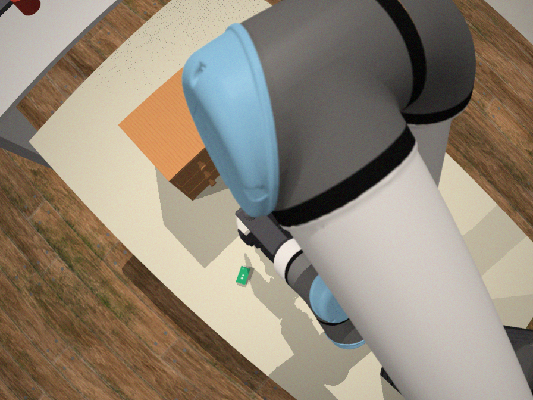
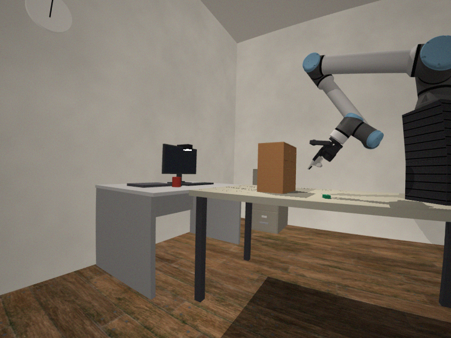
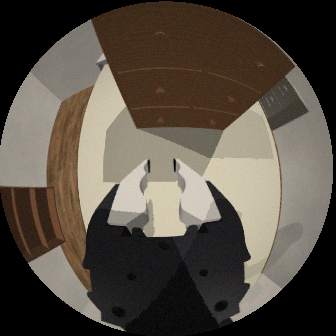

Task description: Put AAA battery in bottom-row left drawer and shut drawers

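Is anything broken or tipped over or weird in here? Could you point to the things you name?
Nothing stands out. The wooden chest (image 1: 150, 129) (image 2: 271, 167) (image 3: 175, 55) stands upright on the table (image 1: 206, 309) (image 2: 233, 195) (image 3: 250, 175), and I see no drawer hanging out. The green box (image 1: 243, 275) (image 2: 326, 196) lies flat on the table, and the red cup (image 2: 176, 181) stands upright on the desk (image 2: 124, 225). I see no spill.
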`<action>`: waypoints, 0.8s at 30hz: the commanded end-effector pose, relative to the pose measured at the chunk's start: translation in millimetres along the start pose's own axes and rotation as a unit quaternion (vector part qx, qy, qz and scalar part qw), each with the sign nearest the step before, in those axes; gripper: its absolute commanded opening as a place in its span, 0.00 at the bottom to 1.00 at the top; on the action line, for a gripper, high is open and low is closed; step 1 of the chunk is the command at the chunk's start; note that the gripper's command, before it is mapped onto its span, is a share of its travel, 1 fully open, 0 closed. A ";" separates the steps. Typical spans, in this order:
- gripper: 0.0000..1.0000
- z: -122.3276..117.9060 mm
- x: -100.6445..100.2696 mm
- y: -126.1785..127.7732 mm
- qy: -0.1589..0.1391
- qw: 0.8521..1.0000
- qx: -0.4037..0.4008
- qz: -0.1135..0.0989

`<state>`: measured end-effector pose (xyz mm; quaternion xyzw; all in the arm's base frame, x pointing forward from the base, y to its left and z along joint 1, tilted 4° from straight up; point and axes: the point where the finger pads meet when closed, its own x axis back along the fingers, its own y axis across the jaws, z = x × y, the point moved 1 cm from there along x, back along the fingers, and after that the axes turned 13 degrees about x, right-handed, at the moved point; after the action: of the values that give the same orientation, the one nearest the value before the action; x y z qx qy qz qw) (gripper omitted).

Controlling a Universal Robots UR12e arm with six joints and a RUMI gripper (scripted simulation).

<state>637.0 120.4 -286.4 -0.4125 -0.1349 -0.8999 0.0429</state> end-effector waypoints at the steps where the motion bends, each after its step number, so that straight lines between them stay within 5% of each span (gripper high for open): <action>1: 0.20 1.3 8.7 0.3 -0.030 1.000 0.000 0.007; 24: 0.20 2.5 46.5 0.6 -0.154 0.987 0.000 0.035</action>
<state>612.5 121.8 -256.5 -0.5235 -0.1274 -0.8408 0.0517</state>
